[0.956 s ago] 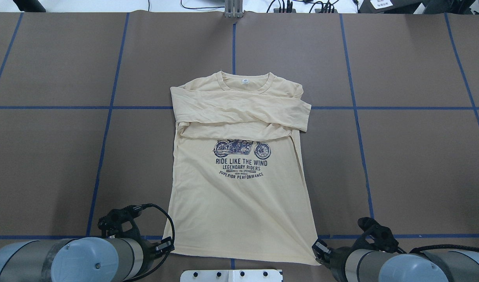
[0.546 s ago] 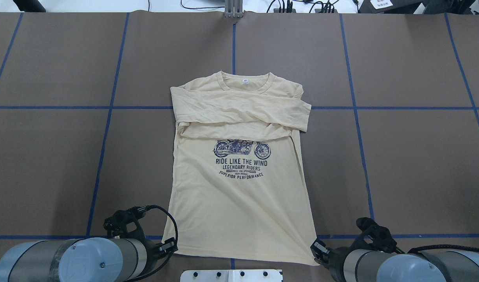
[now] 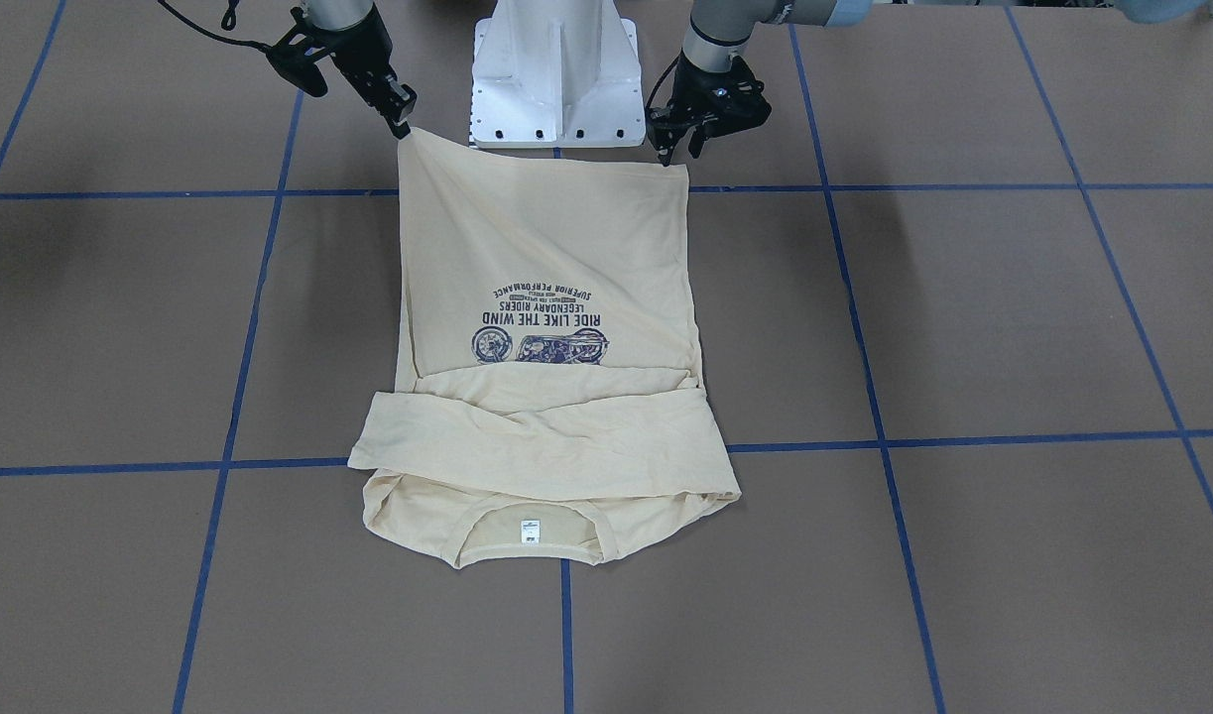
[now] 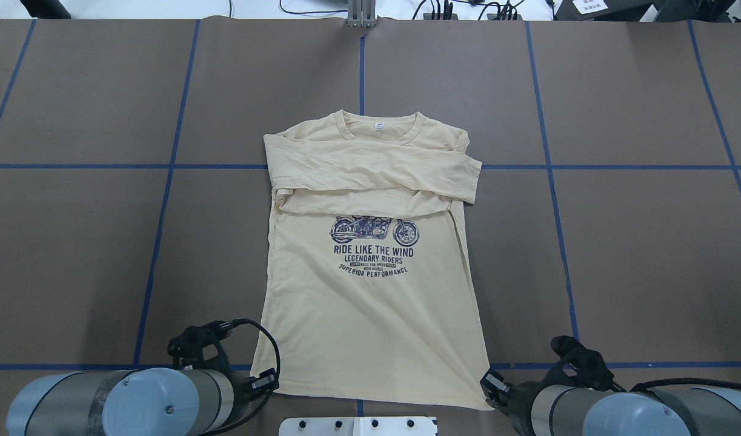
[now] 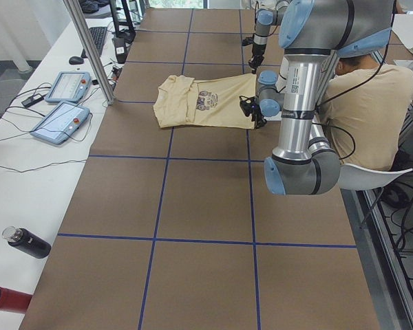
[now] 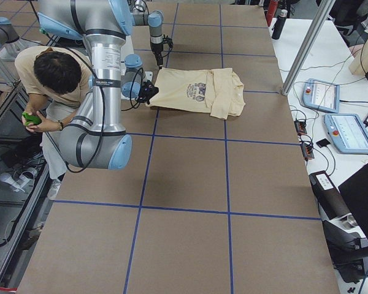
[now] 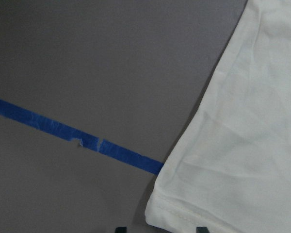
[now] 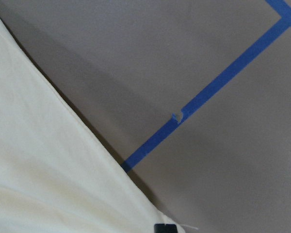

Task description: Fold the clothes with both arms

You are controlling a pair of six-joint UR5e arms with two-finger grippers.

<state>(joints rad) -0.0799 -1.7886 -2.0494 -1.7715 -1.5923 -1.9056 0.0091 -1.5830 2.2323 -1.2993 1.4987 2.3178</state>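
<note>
Closest to me, on either side of my white pedestal (image 3: 556,79), both of my pincers were down at the near hem of a pale cream-yellow long-sleeved T-shirt (image 4: 370,315), one at each bottom corner.

My right pincer (image 3: 402,123) met the hem corner on my right. The cloth rose in a small peak to its tips, and it seemed to be closed on that corner, though its wrist camera caught only one dark tip at the bottom edge of the frame.

My left pincer (image 3: 676,151) stood at the other hem corner with its jaws apart. In its wrist view two dark fingertips (image 7: 120,229) sat on either side of the stitched corner, and the cloth there lay flat.

The T-shirt lay front up on the brown table (image 4: 618,242), which was marked into large squares by blue tape lines (image 4: 164,181). The hem was toward me and the collar away from me.

Farther out, mid-chest, was a navy motorcycle print (image 4: 374,251) with the words "RIDE LIKE THE WIND" beneath it.

Beyond the print, both sleeves (image 4: 376,172) were folded across the chest, one overlapping the other in a wrinkled band.

Farthest from me was the round neckline, with a small white neck label (image 4: 378,126) inside it.
</note>
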